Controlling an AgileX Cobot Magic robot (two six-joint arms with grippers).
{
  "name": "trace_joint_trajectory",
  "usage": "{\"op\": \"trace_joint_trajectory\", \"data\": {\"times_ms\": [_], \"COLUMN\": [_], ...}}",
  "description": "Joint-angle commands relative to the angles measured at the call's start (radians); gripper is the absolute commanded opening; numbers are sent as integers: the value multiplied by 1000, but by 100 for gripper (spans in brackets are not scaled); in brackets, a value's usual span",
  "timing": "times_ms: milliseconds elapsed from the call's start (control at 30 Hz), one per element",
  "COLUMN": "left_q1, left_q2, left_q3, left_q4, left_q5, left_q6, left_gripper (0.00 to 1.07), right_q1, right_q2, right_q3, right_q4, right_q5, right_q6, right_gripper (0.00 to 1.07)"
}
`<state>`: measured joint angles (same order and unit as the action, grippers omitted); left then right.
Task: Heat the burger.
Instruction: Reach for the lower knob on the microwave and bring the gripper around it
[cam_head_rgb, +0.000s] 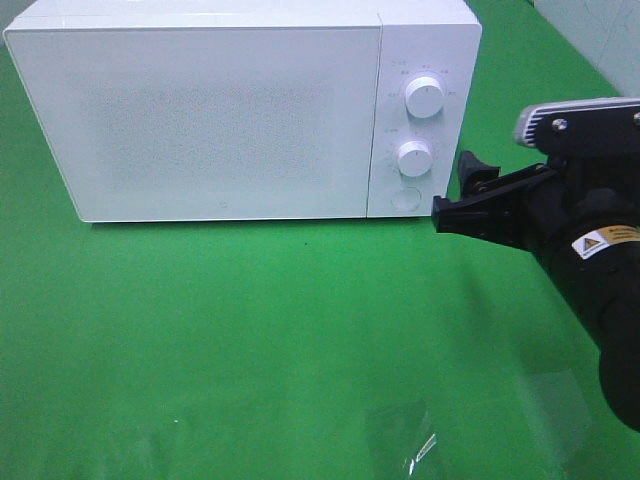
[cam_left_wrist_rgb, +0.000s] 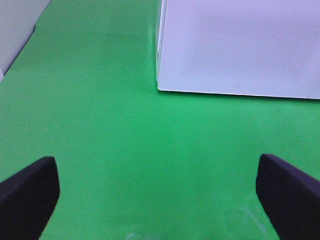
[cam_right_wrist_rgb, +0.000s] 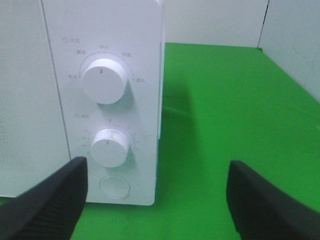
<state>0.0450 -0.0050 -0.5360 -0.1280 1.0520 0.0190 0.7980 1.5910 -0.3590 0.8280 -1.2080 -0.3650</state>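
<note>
You have a green tabletop (cam_head_rgb: 250, 340) showing glare near its front edge, with pale wall panels (cam_right_wrist_rgb: 215, 22) behind. The white microwave (cam_head_rgb: 200, 120) stands door-closed. Your left end effector (cam_left_wrist_rgb: 156, 162) hangs released and empty. Your right end effector (cam_head_rgb: 452, 185) is released, just beside the dials (cam_right_wrist_rgb: 104, 82). The burger's place cannot be told.

A high camera in front looks down on the microwave (cam_head_rgb: 200, 110) toward the green table's (cam_head_rgb: 250, 340) back edge. My left wrist camera faces its door's corner from low; my right sits close before its knobs (cam_right_wrist_rgb: 104, 82).
</note>
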Motion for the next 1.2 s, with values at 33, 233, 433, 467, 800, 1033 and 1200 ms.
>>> {"op": "trace_joint_trajectory", "data": {"times_ms": [33,233,433,467,800,1033,1200], "left_q1": [4,4,4,4,4,4,4], "left_q2": [-15,-15,-15,-15,-15,-15,-15], "left_q3": [3,3,3,3,3,3,3], "left_q4": [-3,-3,-3,-3,-3,-3,-2], "left_q5": [-14,-14,-14,-14,-14,-14,-14], "left_q6": [3,3,3,3,3,3,3], "left_gripper": [100,100,100,100,100,100,100], "right_q1": [32,78,77,76,26,-42,-42], "right_q2": [24,107,170,185,216,226,277], "right_q3": [-26,-106,-161,-177,-200,-228,-253], "right_q4": [30,61,69,72,38,-19,-21], "right_q5": [-123,-121,-126,-119,-86,-57,-58], "right_q6": [-31,-56,-56,-56,13,74,74], "right_gripper": [73,73,73,73,76,79,77]}}
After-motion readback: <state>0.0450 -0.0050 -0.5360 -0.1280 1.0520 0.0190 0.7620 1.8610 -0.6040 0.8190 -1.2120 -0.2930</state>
